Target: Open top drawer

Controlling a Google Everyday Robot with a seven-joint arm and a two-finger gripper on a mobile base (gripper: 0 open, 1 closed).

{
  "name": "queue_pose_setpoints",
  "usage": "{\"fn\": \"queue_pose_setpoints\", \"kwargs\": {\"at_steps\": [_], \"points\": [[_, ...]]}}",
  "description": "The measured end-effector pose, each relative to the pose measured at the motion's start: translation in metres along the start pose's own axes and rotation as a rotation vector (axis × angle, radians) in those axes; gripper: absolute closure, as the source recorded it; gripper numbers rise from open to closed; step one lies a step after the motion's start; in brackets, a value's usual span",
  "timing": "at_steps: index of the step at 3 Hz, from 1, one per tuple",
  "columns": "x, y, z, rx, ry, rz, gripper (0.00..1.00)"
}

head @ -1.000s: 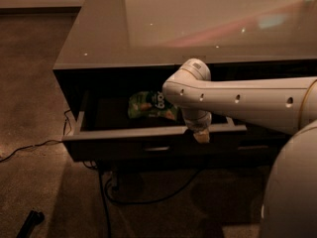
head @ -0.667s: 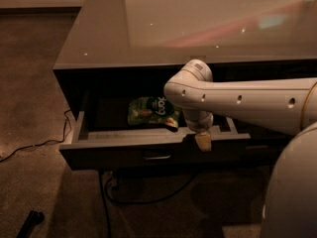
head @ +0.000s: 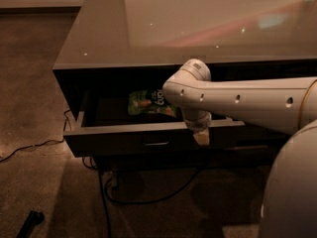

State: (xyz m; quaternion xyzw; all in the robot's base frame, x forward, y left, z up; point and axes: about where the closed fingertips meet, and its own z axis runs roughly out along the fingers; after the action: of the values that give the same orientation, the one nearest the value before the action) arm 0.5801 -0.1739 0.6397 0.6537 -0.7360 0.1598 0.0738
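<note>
The top drawer (head: pixel 124 139) of the dark cabinet is pulled out toward me, its front panel low in the camera view. A small metal pull handle (head: pixel 155 144) sits on the front. A green snack bag (head: pixel 148 102) lies inside the drawer. My white arm (head: pixel 237 100) reaches in from the right. The gripper (head: pixel 200 137) hangs down over the drawer's front edge, right of the handle.
The cabinet has a glossy glass top (head: pixel 198 19). Black cables (head: pixel 106 192) trail on the carpet under and left of the cabinet. A dark object (head: pixel 30 222) lies on the floor at bottom left. My white base (head: pixel 290 192) fills the lower right.
The drawer has slid back in a little, showing less of the green bag. The gripper has barely moved and is still at the drawer's front edge.
</note>
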Motion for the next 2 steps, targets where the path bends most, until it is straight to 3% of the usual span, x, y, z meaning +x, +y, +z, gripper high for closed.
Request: {"fn": "queue_pose_setpoints", "kwargs": {"at_steps": [1, 2], "points": [[0.0, 0.0, 0.0, 0.0, 0.0, 0.0, 0.0], [0.0, 0.0, 0.0001, 0.0, 0.0, 0.0, 0.0]]}}
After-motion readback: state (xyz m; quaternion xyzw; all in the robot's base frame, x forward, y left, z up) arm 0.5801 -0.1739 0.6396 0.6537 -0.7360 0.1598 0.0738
